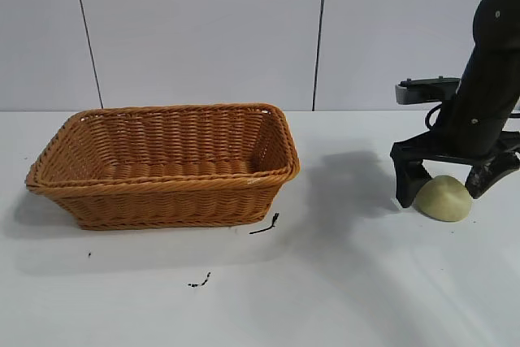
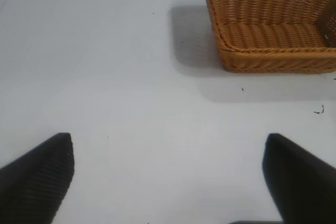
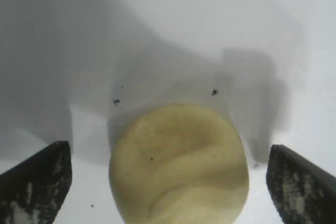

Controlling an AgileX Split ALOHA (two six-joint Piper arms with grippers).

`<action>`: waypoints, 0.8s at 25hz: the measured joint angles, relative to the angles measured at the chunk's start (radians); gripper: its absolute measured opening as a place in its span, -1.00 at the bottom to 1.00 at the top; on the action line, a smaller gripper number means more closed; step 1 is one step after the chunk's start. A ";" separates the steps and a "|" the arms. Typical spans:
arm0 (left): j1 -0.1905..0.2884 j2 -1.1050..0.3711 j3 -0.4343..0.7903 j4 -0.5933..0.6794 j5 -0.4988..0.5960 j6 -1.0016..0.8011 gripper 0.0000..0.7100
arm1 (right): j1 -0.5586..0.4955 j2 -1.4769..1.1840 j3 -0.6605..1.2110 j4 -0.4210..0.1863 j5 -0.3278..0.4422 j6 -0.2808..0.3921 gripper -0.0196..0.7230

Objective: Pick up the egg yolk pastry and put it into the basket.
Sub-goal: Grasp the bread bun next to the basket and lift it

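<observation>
Straddling egg yolk pastry (image 3: 178,163): right end effector (image 3: 168,182); exterior adds basket (image 1: 162,193).

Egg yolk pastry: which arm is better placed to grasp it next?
The right. The right gripper is open, its fingers straddling the egg yolk pastry on the table. The left gripper, also open, hangs over bare table short of the basket, with no pastry in its view.

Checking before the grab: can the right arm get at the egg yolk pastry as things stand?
Probably yes. The right end effector stands open astride the egg yolk pastry, a finger on each side, with nothing else between them.
</observation>
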 joint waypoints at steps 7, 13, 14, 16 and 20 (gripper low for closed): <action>0.000 0.000 0.000 0.000 0.000 0.000 0.96 | 0.000 0.002 0.000 -0.005 0.017 0.009 0.14; 0.000 0.000 0.000 0.000 0.000 0.000 0.96 | 0.000 -0.013 -0.001 -0.006 0.028 0.016 -0.51; 0.000 0.000 0.000 0.000 0.000 0.000 0.96 | 0.000 -0.023 -0.001 -0.006 0.032 0.016 -0.53; 0.000 0.000 0.000 0.000 0.000 0.000 0.96 | 0.000 -0.067 -0.002 -0.006 0.049 0.016 -0.55; 0.000 0.000 0.000 0.000 0.000 0.000 0.96 | 0.003 -0.178 -0.065 -0.008 0.135 0.016 -0.56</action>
